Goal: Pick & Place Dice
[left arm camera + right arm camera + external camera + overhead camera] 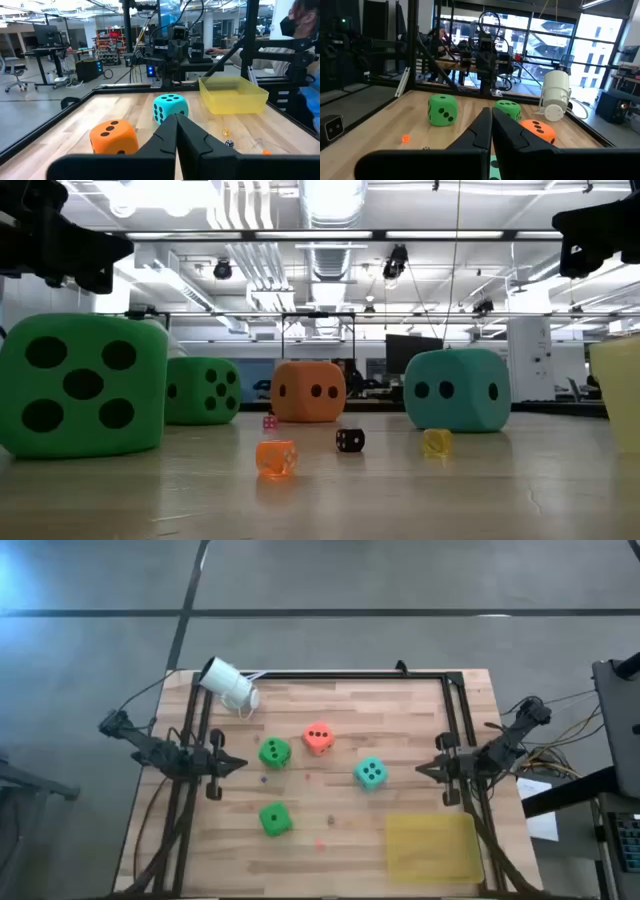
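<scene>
Four dice rest on their bottom faces on the wooden table. One green die and the orange-red die sit mid-table. The teal die is to their right, and a second green die lies nearer the front. My left gripper hovers shut at the table's left side, pointing level toward the dice. In its wrist view the orange-red die and teal die lie ahead. My right gripper hovers shut at the right side, just right of the teal die.
A yellow tray sits at the front right corner. A white cylindrical object lies at the far left corner. Several tiny coloured dice are scattered mid-table. A black frame borders the table. A person sits beyond the right side.
</scene>
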